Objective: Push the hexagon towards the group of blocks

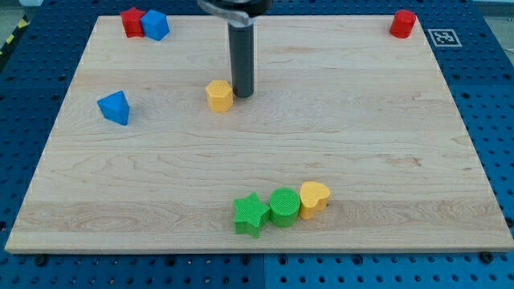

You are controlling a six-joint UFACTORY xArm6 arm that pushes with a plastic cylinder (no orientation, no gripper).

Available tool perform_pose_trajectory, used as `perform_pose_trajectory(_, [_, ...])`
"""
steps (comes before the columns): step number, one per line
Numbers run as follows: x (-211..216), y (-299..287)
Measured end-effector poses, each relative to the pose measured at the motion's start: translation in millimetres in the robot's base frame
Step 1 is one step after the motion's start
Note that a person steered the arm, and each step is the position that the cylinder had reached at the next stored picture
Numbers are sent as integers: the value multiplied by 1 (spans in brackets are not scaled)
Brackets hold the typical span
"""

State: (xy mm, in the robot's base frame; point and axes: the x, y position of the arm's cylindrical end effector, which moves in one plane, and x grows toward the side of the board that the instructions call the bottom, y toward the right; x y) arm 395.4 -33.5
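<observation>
1. Near the middle of the table's (377, 160) upper half, the tip (242, 95) of the dark rod stands just beside the yellow hexagon (219, 95), on its right side in the view and touching it or almost touching.
2. No hand is present on this arm, only the rod, so nothing is held and no opening can be described.
3. The step in hand seems to be the placing of the tip before the push; the hexagon is well apart from the group.
4. The group lies near the view's bottom: a green star (250, 213), a green cylinder (283, 206) and a yellow heart (313, 199), touching in a row.
5. The next move probably calls for the tip to go around to the upper left side of the hexagon, then push down and a little to the right. From the present side, a push would send it to the left.
6. The hexagon is small, low, flat on top, and lies flat.
</observation>
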Motion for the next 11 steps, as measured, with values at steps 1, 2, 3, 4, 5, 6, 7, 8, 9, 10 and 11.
perform_pose_trajectory(1, [2, -36])
perform_pose_trajectory(2, [-51, -34])
perform_pose_trajectory(3, [-58, -88])
perform_pose_trajectory(4, [-39, -107])
perform_pose_trajectory(5, [-20, -107])
perform_pose_trajectory(6, [6, -93])
perform_pose_trajectory(7, [6, -93])
perform_pose_trajectory(8, [9, -96])
perform_pose_trajectory(9, [9, -96])
perform_pose_trajectory(10, [-4, -53])
perform_pose_trajectory(11, [28, -48])
